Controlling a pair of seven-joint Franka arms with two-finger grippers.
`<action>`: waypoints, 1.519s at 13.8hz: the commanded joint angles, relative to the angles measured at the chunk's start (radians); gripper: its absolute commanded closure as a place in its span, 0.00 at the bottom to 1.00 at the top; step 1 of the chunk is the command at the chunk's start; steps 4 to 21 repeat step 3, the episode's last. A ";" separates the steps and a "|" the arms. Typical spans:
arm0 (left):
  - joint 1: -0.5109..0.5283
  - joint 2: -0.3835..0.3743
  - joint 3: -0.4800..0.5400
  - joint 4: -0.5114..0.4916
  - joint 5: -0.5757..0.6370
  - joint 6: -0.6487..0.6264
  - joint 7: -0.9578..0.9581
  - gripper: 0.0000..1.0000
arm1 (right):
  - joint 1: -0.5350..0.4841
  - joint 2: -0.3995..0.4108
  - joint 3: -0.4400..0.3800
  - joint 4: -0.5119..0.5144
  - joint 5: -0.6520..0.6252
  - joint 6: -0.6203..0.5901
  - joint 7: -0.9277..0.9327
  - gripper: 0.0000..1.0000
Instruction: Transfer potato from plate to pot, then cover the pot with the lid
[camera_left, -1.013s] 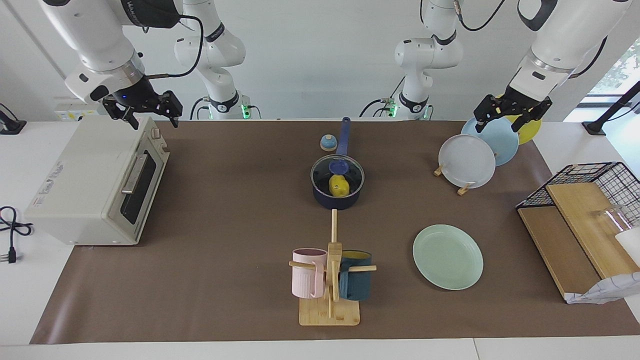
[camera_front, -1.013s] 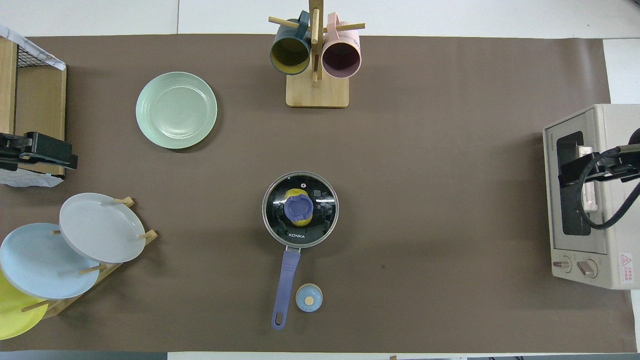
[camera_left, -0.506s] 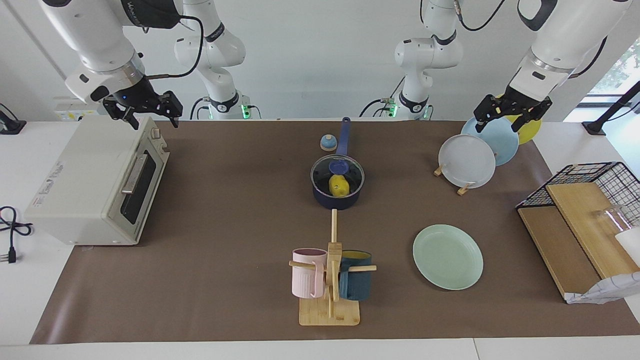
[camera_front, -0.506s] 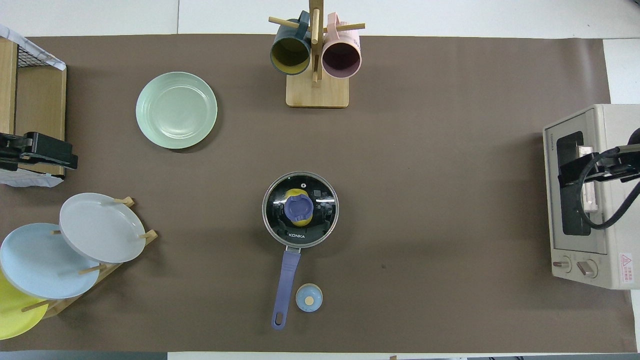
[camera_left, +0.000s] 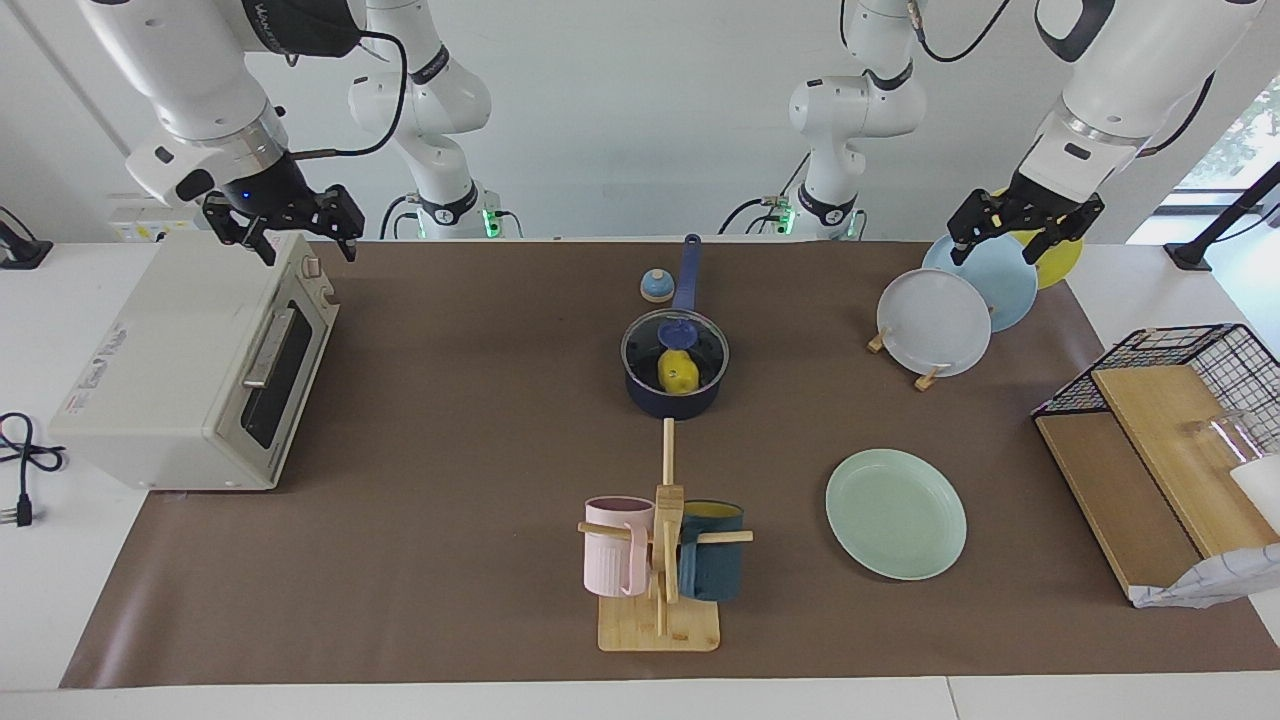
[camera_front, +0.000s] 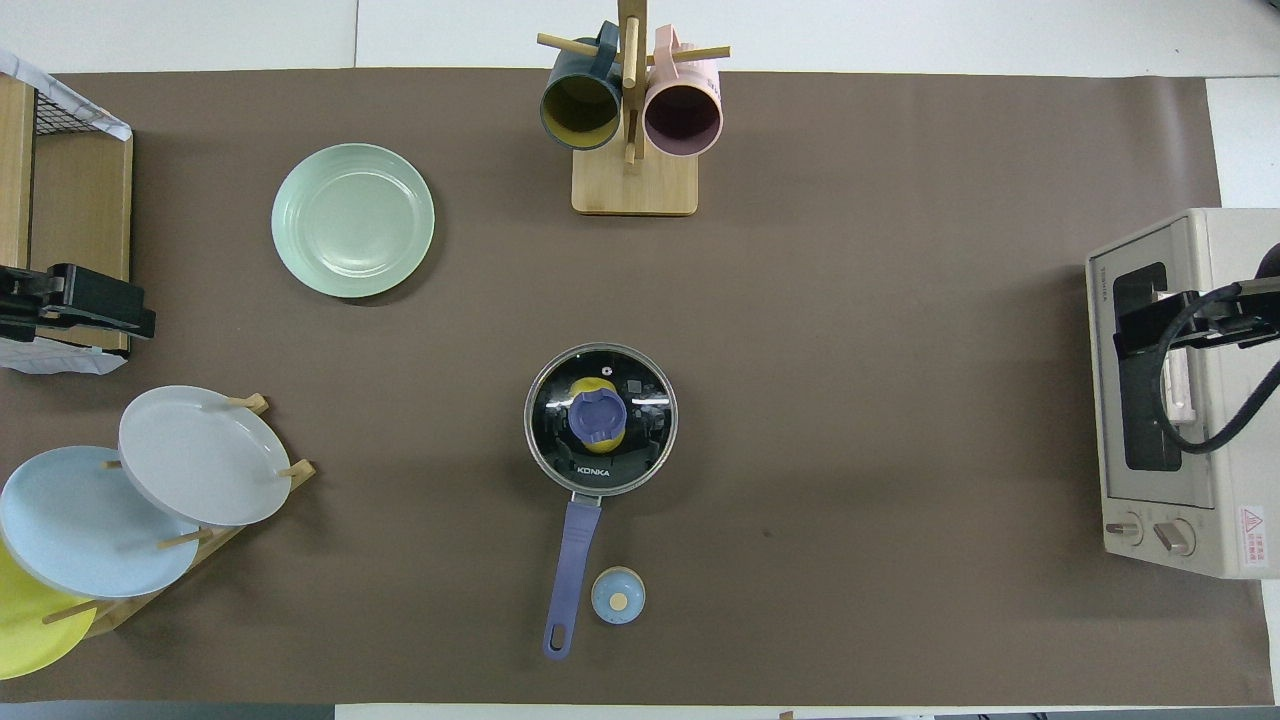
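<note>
Desk (camera_left: 480, 420): covered by a brown mat; the pot stands near its middle.
Toaster oven (camera_left: 190, 370): largest item, well away from the pot at the right arm's end of the desk.
Wire basket (camera_left: 1180, 400): at the left arm's end, holding wooden boards.
Plate rack (camera_left: 935, 320): beside the pot toward the left arm's end; grey-white, light blue and yellow plates stand upright in it.
Mug tree (camera_left: 662, 560): farther from the robots than the pot; a pink mug and a dark teal mug hang on it.
Plate (camera_left: 895, 513): mint-green, flat and bare, farther from the robots than the pot, toward the left arm's end.
Pot (camera_left: 673, 385): navy, handle pointing toward the robots; the potato (camera_left: 678, 372) lies inside.
Lid (camera_front: 600, 420): glass, seated on the pot's rim, blue knob up.
Bell (camera_left: 656, 285): just beside the pot handle, nearer the robots.
Left gripper (camera_left: 1025, 235): raised near the plate rack, jaws open, holding nothing.
Right gripper (camera_left: 285, 225): raised over the toaster oven, jaws open, holding nothing.
</note>
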 joint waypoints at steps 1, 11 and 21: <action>0.010 -0.025 -0.006 -0.025 -0.009 0.006 -0.007 0.00 | -0.024 -0.008 0.018 -0.013 0.014 0.021 -0.006 0.00; 0.010 -0.025 -0.006 -0.025 -0.009 0.006 -0.007 0.00 | -0.024 -0.008 0.016 -0.013 0.014 0.019 -0.007 0.00; 0.010 -0.025 -0.006 -0.025 -0.009 0.006 -0.007 0.00 | -0.024 -0.008 0.016 -0.013 0.014 0.019 -0.007 0.00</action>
